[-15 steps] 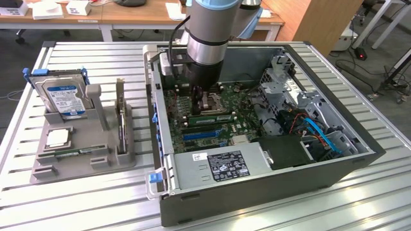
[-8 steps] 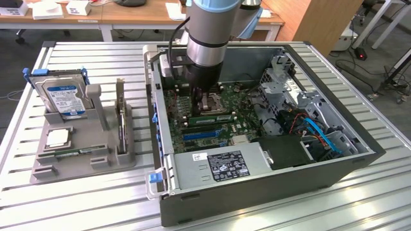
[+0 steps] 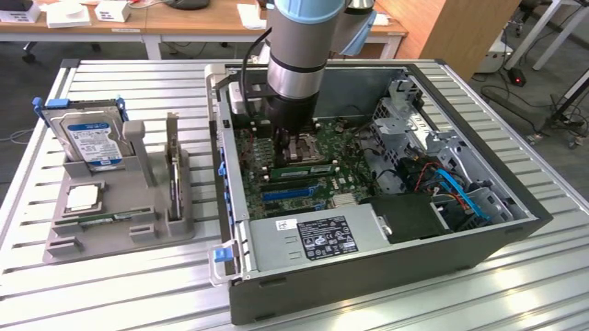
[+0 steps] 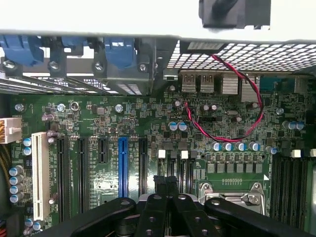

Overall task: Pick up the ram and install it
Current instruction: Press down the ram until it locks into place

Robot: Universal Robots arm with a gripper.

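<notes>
Wooden desks [image 3: 184, 24] and a wood cabinet [image 3: 460, 31] stand behind; grey, perhaps carpeted, floor [image 3: 552, 165] alongside

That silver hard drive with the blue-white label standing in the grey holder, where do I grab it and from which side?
Take the silver hard drive by its upper half, probably from above, jaws across its flat faces: it stands upright in the grey plastic holder, whose slot covers its lower end.
</notes>
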